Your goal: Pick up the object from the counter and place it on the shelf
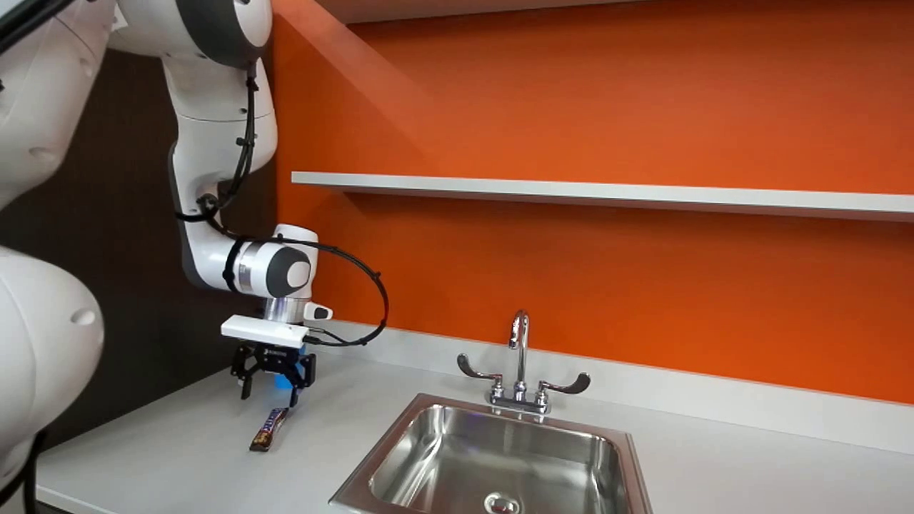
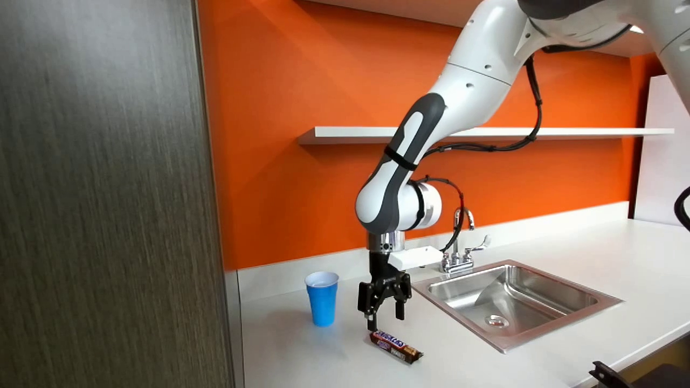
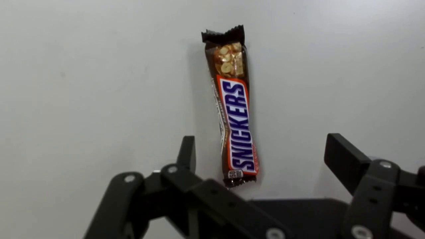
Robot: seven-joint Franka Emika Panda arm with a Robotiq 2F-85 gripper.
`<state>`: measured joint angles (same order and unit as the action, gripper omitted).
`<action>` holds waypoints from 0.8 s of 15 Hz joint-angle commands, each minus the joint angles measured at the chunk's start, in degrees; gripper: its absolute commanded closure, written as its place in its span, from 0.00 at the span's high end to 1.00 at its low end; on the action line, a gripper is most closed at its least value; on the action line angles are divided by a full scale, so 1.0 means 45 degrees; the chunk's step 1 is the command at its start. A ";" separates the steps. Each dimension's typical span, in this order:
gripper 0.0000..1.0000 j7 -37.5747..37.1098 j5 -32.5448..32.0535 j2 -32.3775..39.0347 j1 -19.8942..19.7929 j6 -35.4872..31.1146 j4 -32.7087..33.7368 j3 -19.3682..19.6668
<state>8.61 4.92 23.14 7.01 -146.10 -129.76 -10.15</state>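
Note:
The object is a Snickers bar in a dark brown wrapper, lying flat on the counter in both exterior views (image 1: 268,431) (image 2: 396,346) and the wrist view (image 3: 235,113). The counter (image 1: 178,457) (image 2: 302,364) is pale grey-white. My gripper (image 1: 270,397) (image 2: 386,321) points down above the bar's near end. It is open and empty. In the wrist view the fingers (image 3: 262,149) are wide apart, with the bar's near end between them, closer to the left finger. The shelf (image 1: 571,190) (image 2: 593,132) runs along the orange wall, above gripper height; it is out of the wrist view.
A blue cup (image 2: 323,302) stands on the counter near the gripper; in an exterior view it is mostly hidden behind the gripper (image 1: 283,380). A steel sink (image 1: 391,439) (image 2: 463,317) with a chrome faucet (image 1: 521,357) is beside. A dark panel (image 2: 108,194) bounds the counter's end.

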 commanded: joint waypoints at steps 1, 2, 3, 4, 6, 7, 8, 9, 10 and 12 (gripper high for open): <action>1.00 -0.0028 -0.0203 0.0610 -0.0031 -0.0511 0.0438 0.0032; 1.00 -0.0045 -0.0260 0.0714 -0.0030 -0.0629 0.0481 0.0073; 1.00 -0.0107 -0.0329 0.0798 -0.0012 -0.0769 0.0511 0.0134; 1.00 -0.0112 -0.0373 0.0846 -0.0038 -0.0830 0.0530 0.0178; 1.00 -0.0166 -0.0510 0.0897 -0.0027 -0.0930 0.0524 0.0316; 1.00 -0.0199 -0.0606 0.0906 -0.0004 -0.0965 0.0503 0.0398; 1.00 -0.0244 -0.0698 0.0917 0.0017 -0.1007 0.0479 0.0477; 1.00 -0.0275 -0.0788 0.0923 0.0028 -0.1029 0.0453 0.0550; 1.00 -0.0263 -0.0862 0.0924 0.0014 -0.1003 0.0430 0.0593; 1.00 -0.0327 -0.1032 0.0881 0.0044 -0.0886 0.0344 0.0708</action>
<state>8.52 2.34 27.18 7.00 -150.20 -128.14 -7.64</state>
